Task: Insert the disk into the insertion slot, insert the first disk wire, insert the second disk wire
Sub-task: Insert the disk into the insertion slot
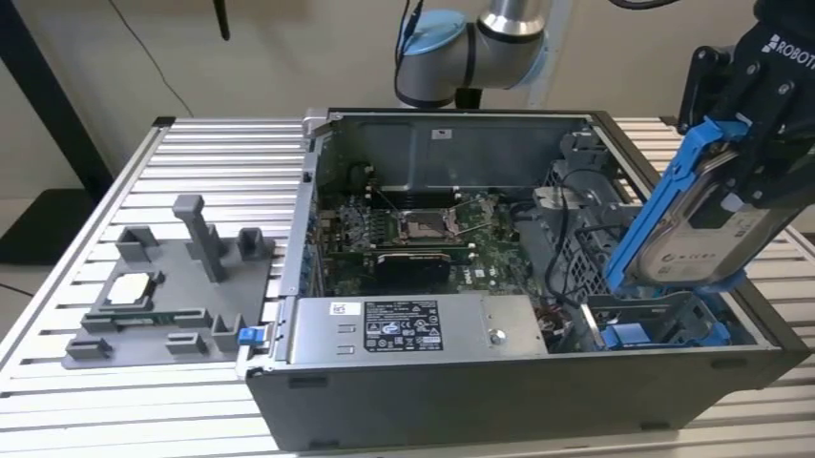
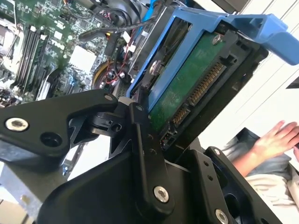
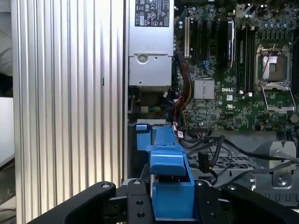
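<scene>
Disk (image 1: 704, 227) held in my gripper (image 1: 754, 162) above its bay. My jaws are closed on the disk's bright blue frame, with fingers (image 3: 138, 201) pressing on either side of it, as the first wrist view shows. The disk hangs steeply tilted, nearly on edge. Its labelled silver face is turned toward the exterior camera, and its green circuit board and connector (image 2: 202, 87) are on the far side. No cable is plugged into that connector.

Directly beneath the disk's lower edge lies the insertion slot (image 1: 652, 332). This is the grey bay with blue rails in the near corner of the open computer case (image 1: 510, 401), at the exterior view's right. The frame's lower edge is close over the bay's mouth; whether it touches the rails I cannot tell.

Loose black cables (image 3: 212, 149) lie beside the bay, between it and the motherboard (image 1: 421, 229). The grey power-supply box (image 1: 407, 329) sits along the near wall.

Progress, as I judge it: step one is under way, with the disk poised over the bay but not seated flat. Both wire insertions are not yet done.

A person's hand (image 2: 280, 137) appears in the second wrist view, well apart from the case.
</scene>
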Robot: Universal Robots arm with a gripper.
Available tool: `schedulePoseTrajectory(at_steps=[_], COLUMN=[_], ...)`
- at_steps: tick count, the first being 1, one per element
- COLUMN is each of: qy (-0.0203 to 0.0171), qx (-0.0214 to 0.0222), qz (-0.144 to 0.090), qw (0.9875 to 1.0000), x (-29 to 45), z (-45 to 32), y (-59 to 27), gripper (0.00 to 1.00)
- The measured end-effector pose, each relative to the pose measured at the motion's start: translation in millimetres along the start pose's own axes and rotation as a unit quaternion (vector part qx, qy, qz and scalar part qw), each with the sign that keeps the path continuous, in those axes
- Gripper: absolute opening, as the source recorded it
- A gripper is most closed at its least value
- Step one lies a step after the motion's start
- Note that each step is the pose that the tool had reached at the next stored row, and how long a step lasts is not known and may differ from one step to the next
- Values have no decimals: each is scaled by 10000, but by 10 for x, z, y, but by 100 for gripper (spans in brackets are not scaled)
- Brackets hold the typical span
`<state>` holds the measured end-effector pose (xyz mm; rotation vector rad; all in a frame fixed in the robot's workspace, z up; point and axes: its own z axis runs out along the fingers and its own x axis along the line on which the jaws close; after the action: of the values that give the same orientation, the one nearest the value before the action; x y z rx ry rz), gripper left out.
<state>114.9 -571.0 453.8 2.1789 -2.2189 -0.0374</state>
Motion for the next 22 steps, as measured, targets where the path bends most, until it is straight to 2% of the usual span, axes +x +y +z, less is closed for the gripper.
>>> schedulePoseTrajectory(at_steps=[16, 22], qy=[0, 1], qx=[0, 0], qz=[0, 0], qw=[10000, 10000], x=[7, 8], z=[146, 151], y=[-6, -6], gripper=[0, 0])
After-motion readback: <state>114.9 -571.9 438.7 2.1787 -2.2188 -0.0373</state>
